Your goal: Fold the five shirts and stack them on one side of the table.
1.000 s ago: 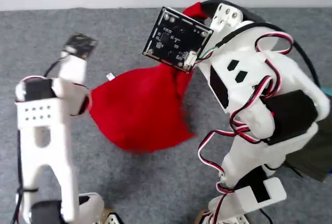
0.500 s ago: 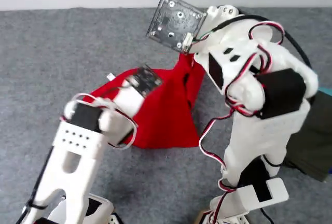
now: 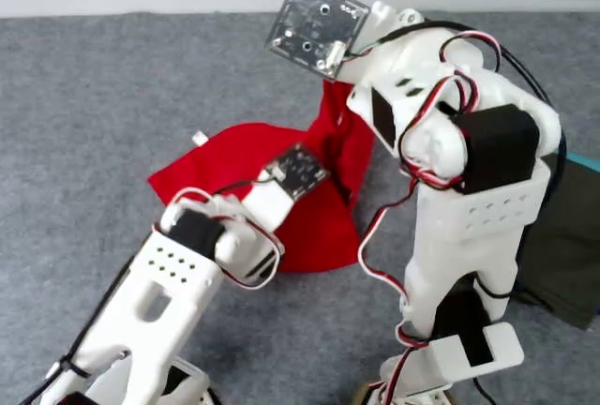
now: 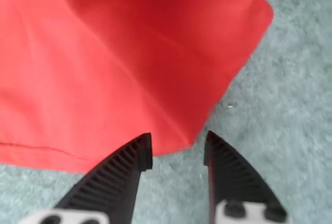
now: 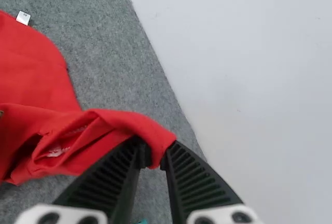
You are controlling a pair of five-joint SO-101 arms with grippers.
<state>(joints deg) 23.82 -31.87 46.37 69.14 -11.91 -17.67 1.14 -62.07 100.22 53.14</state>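
The shirt (image 3: 220, 157) lies rumpled at the middle of the table (image 3: 84, 86), its 1 o'clock corner lifted. The right gripper (image 5: 155, 154) pinches that red fold, jaws pressed onto the cloth, near the table's 12 o'clock edge.

Over the last second the right arm (image 3: 450, 171) has lowered this corner a little. The shirt's 6 o'clock edge has pulled from a rounded bulge into a straighter line. The left arm (image 3: 187, 264), which stood at the shirt's 9 o'clock side, has swung in over it. The left gripper (image 4: 176, 149) now hovers just above a shirt edge, jaws spread and holding nothing.

The fold looks barely begun, and the left gripper seems placed to take a second hold. A dark cloth (image 3: 562, 264) lies at 3 o'clock.
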